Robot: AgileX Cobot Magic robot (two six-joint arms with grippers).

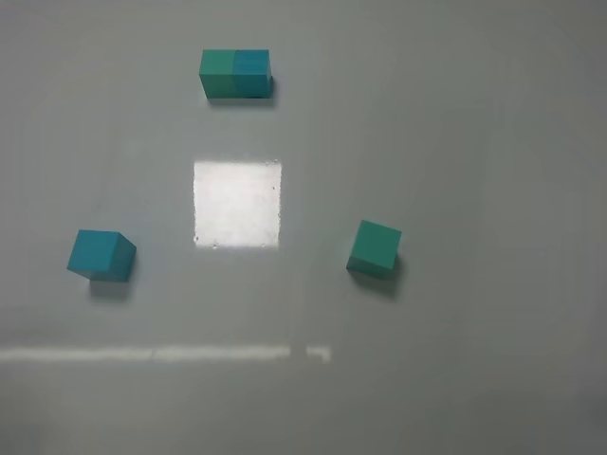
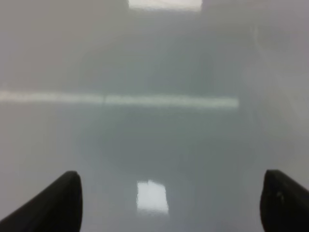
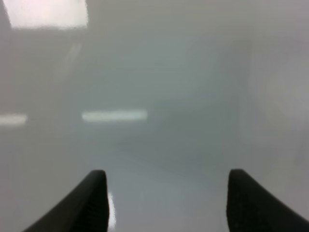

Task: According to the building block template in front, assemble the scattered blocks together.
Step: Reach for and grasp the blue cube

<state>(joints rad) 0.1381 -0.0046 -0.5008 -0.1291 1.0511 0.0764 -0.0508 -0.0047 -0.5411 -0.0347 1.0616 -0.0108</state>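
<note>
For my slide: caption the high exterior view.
Template bar at top; blue cube left and green cube right, apart, on grey table.

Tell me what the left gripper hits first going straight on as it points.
Probably just the table: the wrist view shows only its bare surface ahead of the left gripper, nothing else in line. Depth is unclear.

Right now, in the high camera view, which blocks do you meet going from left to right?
blue cube → two-tone bar → green cube
</note>
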